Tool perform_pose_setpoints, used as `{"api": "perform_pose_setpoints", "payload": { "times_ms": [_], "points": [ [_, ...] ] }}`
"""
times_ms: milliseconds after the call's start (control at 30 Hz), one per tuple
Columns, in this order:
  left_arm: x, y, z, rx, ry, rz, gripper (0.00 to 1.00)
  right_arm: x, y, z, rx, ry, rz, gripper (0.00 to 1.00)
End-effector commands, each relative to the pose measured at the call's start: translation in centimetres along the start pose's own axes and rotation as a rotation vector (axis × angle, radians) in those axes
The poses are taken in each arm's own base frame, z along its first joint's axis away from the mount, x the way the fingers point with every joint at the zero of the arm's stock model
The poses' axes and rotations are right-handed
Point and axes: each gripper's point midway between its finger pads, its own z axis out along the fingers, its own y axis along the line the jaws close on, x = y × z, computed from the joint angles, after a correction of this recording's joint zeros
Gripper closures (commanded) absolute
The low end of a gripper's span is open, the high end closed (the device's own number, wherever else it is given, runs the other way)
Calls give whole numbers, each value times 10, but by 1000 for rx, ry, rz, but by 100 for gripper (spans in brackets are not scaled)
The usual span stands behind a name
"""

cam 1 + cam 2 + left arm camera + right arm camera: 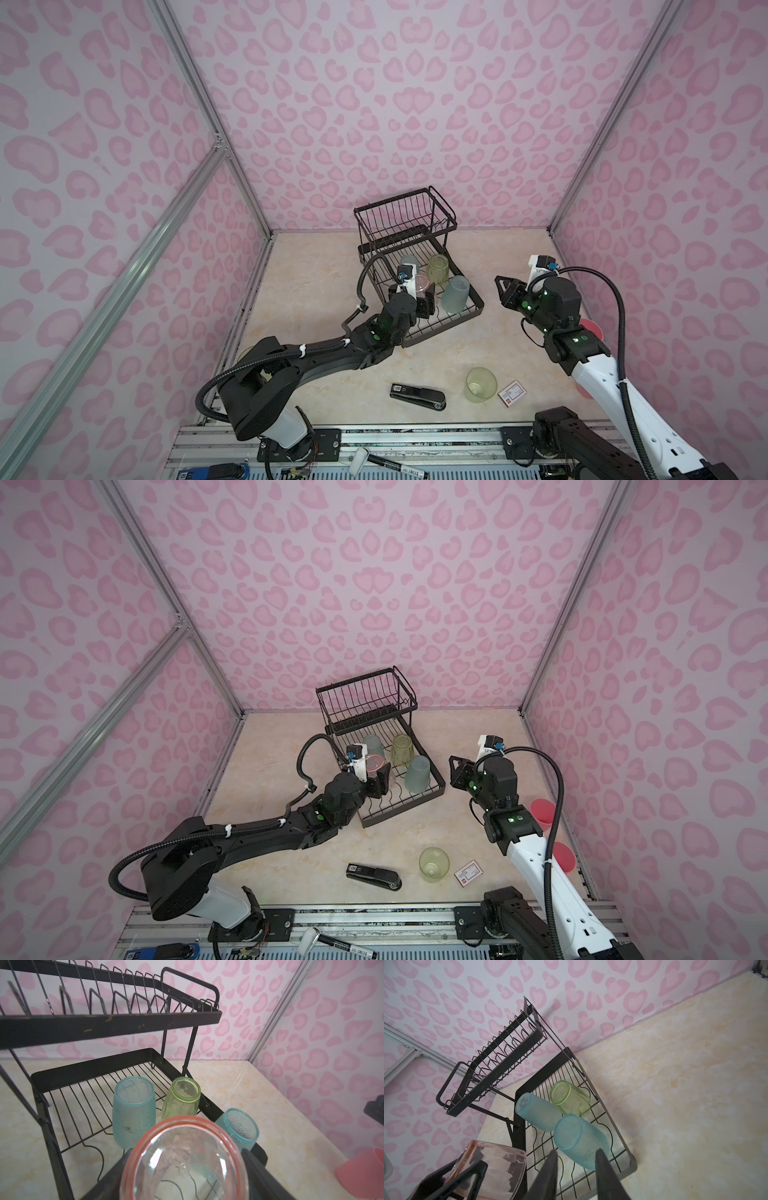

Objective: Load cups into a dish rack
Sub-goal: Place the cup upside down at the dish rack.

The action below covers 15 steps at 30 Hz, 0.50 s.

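**Clear pink cup in the left claw, over the lower tray**

Left gripper (426,297) closed on the clear pink cup (420,282), with fingers (112,1176) on both sides of its wall and the base turned toward the wrist camera. Held over the near left part of the dish rack (444,328), above the wavy wires of the lower tray. Not touching them.

Upside down on that same tray: far teal cup (409,262), yellow-green cup (439,268) just beside it, and near teal cup (455,295) at the right rim.

Right gripper (504,291) partly open with nothing between the fingers, in the air near the right side of the rack and pointed toward it.

On the table, well apart from the rack: second yellow-green cup (481,384) standing upright, black stapler (417,397), small card (512,392).

By the right wall, partly hidden behind the right arm: opaque pink cup (544,810) and second opaque pink cup (563,856).
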Motion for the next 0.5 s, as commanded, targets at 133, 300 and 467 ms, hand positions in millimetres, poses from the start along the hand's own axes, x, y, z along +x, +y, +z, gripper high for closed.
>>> {"api": "perform_pose_setpoints", "payload": {
  "times_ms": [133,300,467],
  "points": [
    [11,0,16,-44,-49,75,42,1,-6,-2,-24,-17,9,69],
    [21,4,25,-73,-72,102,42,1,-12,-4,-32,-27,16,69],
    [30,6,35,-92,-82,128,42,6,-20,-2,-30,-25,21,69]
  ]
}}
